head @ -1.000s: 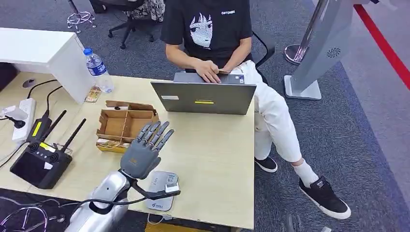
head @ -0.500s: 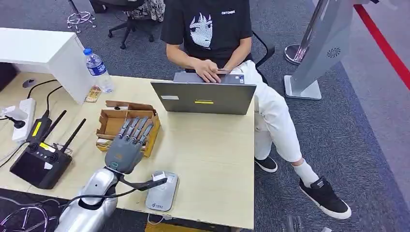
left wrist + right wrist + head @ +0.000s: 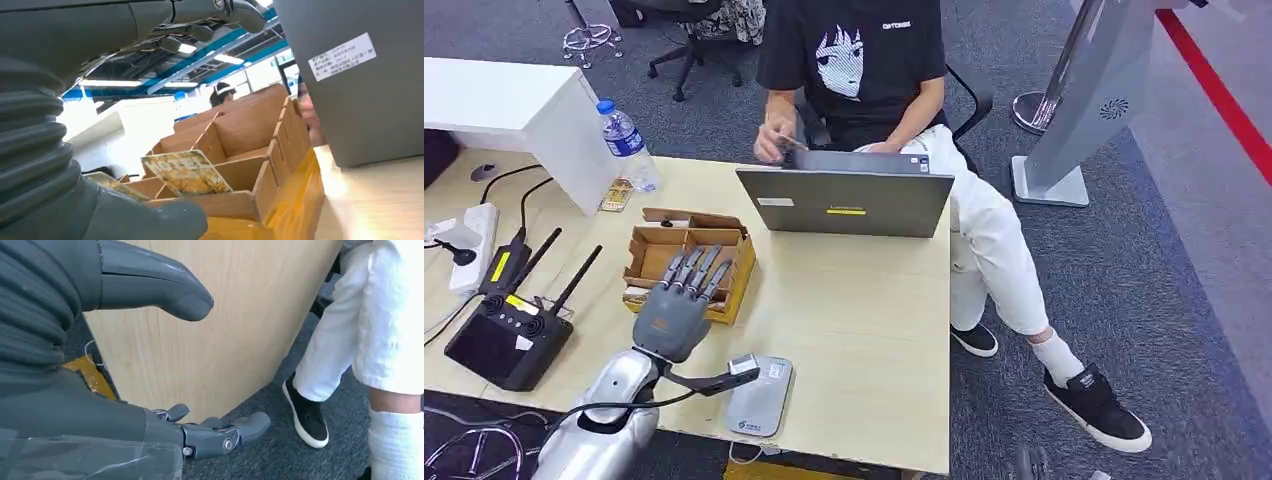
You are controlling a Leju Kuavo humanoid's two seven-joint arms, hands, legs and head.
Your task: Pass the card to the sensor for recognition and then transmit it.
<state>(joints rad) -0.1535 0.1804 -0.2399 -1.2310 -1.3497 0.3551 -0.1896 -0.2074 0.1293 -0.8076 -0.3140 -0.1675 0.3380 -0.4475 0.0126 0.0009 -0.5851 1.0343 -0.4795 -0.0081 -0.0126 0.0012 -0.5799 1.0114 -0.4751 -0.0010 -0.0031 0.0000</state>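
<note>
Pick-up step in hand: left robot hand [image 3: 670,312], fingers spread and holding nothing, hovers over the cardboard box [image 3: 686,259] at left-centre, where the card [image 3: 186,173] stands; next, a downward pinch.

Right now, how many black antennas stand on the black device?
2: both rise from the black box-shaped device at the wooden table's left edge, one antenna left, one antenna right.

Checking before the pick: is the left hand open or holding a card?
Open: the left hand hovers over the cardboard box, fingers spread, holding nothing.
</note>
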